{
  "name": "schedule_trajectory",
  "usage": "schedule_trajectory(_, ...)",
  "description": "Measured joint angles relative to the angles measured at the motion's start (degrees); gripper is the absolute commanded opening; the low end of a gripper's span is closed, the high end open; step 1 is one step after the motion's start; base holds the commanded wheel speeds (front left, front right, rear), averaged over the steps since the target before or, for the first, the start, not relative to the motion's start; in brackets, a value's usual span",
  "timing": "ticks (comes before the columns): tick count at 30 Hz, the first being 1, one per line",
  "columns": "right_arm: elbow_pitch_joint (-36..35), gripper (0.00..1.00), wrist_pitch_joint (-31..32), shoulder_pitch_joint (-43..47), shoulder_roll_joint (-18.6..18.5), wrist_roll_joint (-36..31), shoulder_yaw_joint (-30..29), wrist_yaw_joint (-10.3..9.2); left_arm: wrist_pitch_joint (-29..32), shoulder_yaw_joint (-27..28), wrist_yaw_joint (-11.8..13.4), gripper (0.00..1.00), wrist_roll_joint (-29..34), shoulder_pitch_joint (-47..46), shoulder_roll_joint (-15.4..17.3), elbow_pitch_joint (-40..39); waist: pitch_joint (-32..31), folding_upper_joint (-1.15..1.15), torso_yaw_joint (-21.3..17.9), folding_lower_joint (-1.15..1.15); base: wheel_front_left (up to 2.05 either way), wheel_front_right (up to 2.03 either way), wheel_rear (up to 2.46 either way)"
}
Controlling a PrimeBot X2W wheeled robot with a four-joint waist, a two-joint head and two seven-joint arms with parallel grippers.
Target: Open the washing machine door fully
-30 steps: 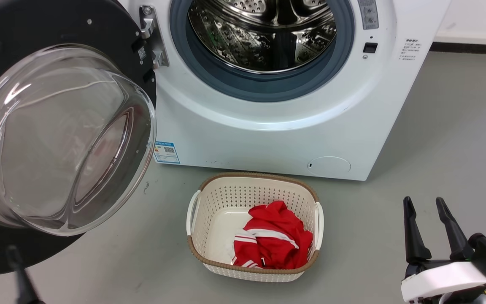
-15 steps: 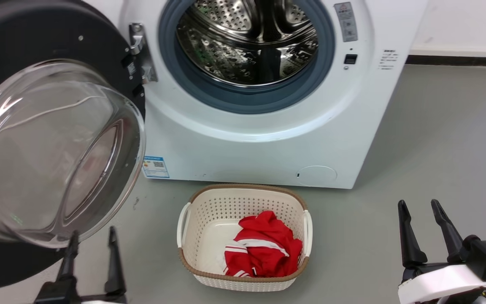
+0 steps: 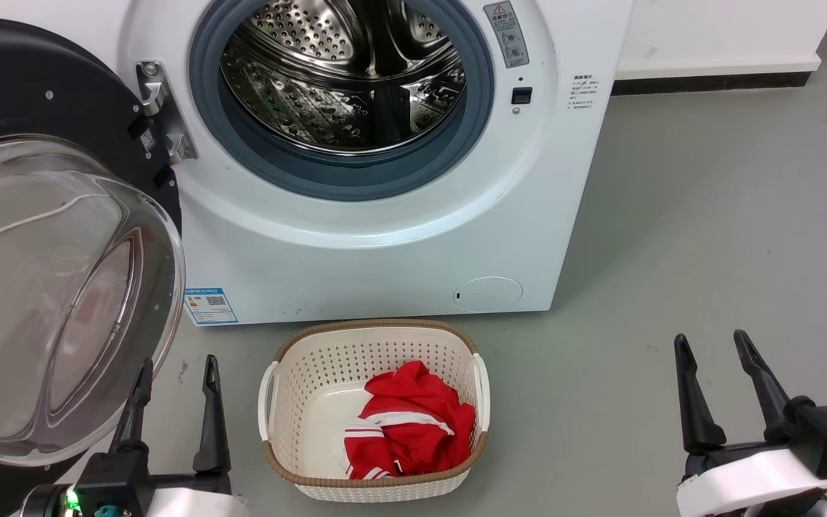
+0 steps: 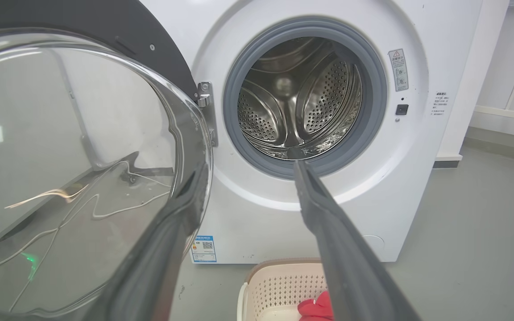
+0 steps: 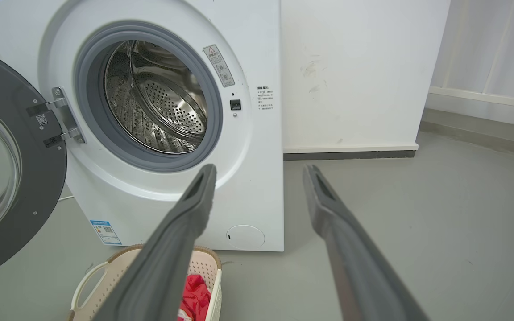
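The washing machine [image 3: 385,237] is a white front-loader with its steel drum exposed. The washing machine door [image 3: 40,79], black with a bulging glass bowl, hangs swung out to the left on its hinge. My left gripper [image 3: 178,364] stands open at the lower left, holding nothing. Its left fingertip is close to the bowl's lower right edge, and I cannot tell if they touch. In the left wrist view the left gripper [image 4: 250,165] points at the drum, with the door [image 4: 74,133] on its left. My right gripper [image 3: 711,337] is open over the floor at the lower right and holds nothing. In the right wrist view the right gripper [image 5: 260,167] faces the machine [image 5: 257,187].
A cream laundry basket [image 3: 370,324] holding a red and white garment [image 3: 406,424] stands on the grey floor just in front of the machine, between my two grippers. A white wall with a dark skirting [image 3: 708,80] runs behind on the right.
The head camera has turned, shifting the whole picture to the left. My left gripper has come away from under the door's lower edge, up and to the right. The right gripper has moved only a little.
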Motion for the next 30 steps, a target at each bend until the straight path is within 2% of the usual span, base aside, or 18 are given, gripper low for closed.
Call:
schedule_trajectory(26, 0.0, 1.0, -0.1, 0.3, 0.0, 1.2, 0.5, 0.0, 0.0, 0.3, -0.3, 1.0, -0.2, -0.1, 0.0, 1.5, 0.4, 0.0, 1.1, 0.0, 0.0, 0.0, 0.0)
schedule_trajectory(27, 0.4, 0.0, -0.1, 0.4, 0.0, 1.2, 0.5, 0.0, 0.0, 0.2, -0.3, 0.0, -0.2, 0.0, 0.0, 2.0, 0.4, 0.0, 1.1, 0.0, 0.0, 0.0, 0.0)
schedule_trajectory(30, 1.7, 0.0, 0.0, 0.9, 0.0, 1.8, 0.7, 0.0, 0.5, 0.2, -0.3, 0.0, -0.9, 0.4, -0.2, 3.9, 0.4, 0.0, 1.1, 0.0, 0.0, 0.0, 0.0)
